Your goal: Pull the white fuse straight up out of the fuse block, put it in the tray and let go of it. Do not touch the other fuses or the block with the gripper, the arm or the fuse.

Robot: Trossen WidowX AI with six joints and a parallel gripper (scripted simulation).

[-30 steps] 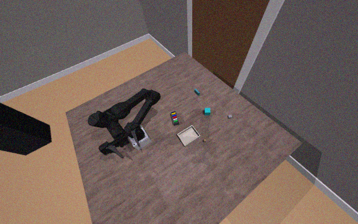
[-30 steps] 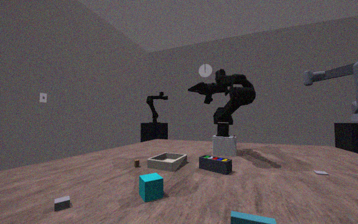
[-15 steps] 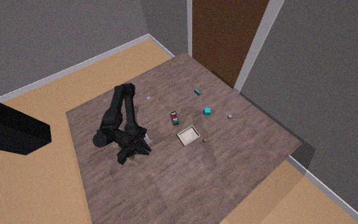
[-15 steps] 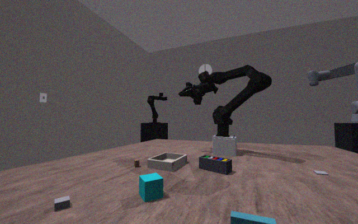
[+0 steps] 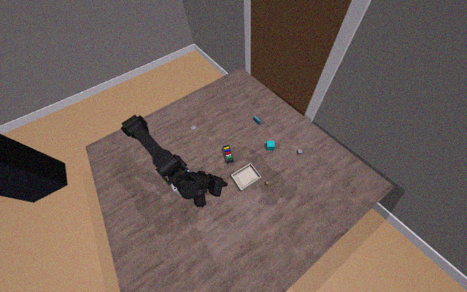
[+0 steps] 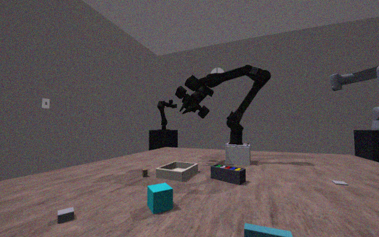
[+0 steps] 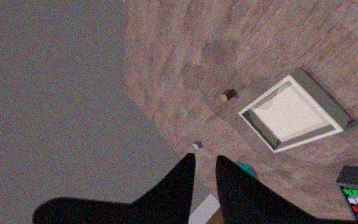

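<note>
High above the counter [image 6: 266,189], the gripper [image 6: 184,111] hangs nearly closed, gripping nothing. Below, the white fuse [image 5: 228,155] sits in the block [image 6: 228,174], beside the tray [image 6: 177,170].

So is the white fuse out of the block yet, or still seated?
Still seated. The white fuse sits in the row in the fuse block; the end effector hangs high above the table, nearly shut, holding nothing.

The tray [image 6: 177,170] sits just beside the fuse block [image 6: 228,174] on the table [image 6: 266,201].
</note>
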